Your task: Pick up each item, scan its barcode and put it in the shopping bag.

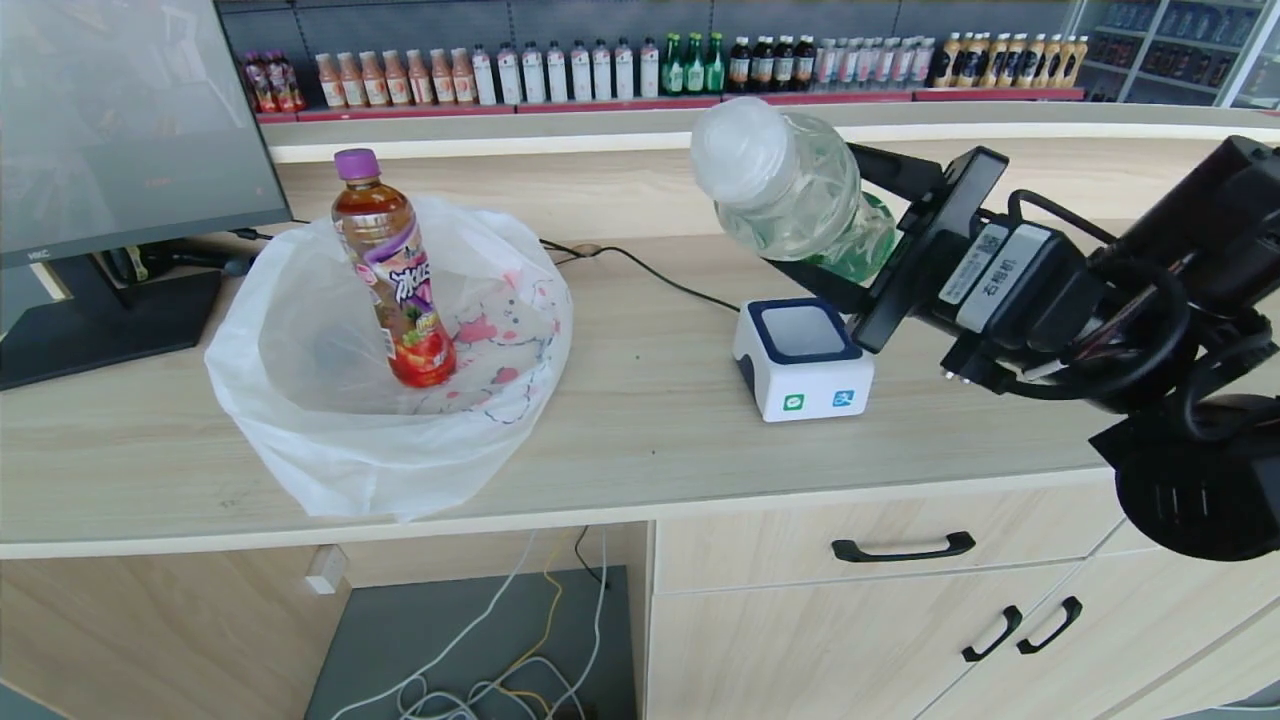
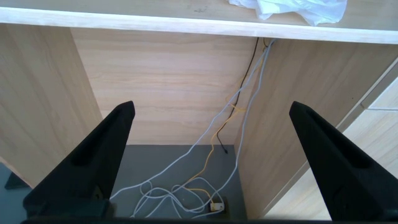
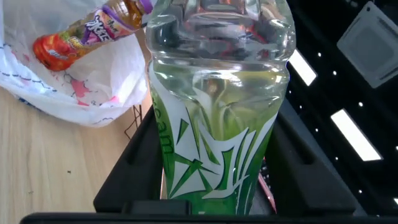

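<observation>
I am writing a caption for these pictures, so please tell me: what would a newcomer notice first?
First comes the clear bottle with a green label, tipped on its side in the right gripper and held in the air close to the white scanner on the counter. Next comes the reddish tea bottle with a purple cap, leaning inside the open white shopping bag farther left.

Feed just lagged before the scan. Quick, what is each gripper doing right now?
Left gripper: open, holding nothing.
Right gripper: closed on the clear bottle.
</observation>
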Controlling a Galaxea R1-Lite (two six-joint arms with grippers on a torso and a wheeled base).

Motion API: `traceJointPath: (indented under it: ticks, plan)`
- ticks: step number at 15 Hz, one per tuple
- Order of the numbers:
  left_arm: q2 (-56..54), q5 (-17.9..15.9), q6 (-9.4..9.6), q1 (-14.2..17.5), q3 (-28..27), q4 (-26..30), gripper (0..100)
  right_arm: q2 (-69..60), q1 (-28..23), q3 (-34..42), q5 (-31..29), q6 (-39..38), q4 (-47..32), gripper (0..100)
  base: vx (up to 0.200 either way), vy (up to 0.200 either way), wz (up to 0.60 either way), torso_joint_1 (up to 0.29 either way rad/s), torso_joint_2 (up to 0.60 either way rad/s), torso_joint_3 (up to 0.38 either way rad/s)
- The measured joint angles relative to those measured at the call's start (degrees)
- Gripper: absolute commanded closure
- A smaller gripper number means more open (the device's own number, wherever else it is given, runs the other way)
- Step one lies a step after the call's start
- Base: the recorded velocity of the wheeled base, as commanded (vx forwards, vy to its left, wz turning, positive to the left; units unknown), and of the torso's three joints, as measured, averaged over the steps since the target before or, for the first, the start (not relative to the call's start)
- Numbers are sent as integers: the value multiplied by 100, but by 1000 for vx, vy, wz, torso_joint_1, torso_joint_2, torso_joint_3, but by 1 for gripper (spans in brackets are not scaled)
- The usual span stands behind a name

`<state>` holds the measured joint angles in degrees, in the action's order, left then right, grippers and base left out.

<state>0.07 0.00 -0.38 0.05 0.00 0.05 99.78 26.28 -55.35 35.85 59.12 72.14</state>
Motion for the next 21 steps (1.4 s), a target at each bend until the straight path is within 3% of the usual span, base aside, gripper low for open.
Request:
traceJointPath:
  ticks: [2,6,11,17,21]
  plan:
    - [0,0,-2,2,0,2,0,-135,157,-33,-616,-391,105,100,0,0,0,0,0,0]
    - [0,0,2,2,0,0,0,-290,263,-289,-972,-1520,91,100,0,0,0,0,0,0]
    - [0,0,-2,2,0,-2,0,-341,244,-788,-1848,-3263,91,100,0,0,0,0,0,0]
    - [0,0,9,0,0,0,0,-439,263,-30,-3897,-4673,416,100,0,0,0,0,0,0]
    - [0,0,6,-2,0,5,0,-240,467,375,-4239,-5163,969,100,0,0,0,0,0,0]
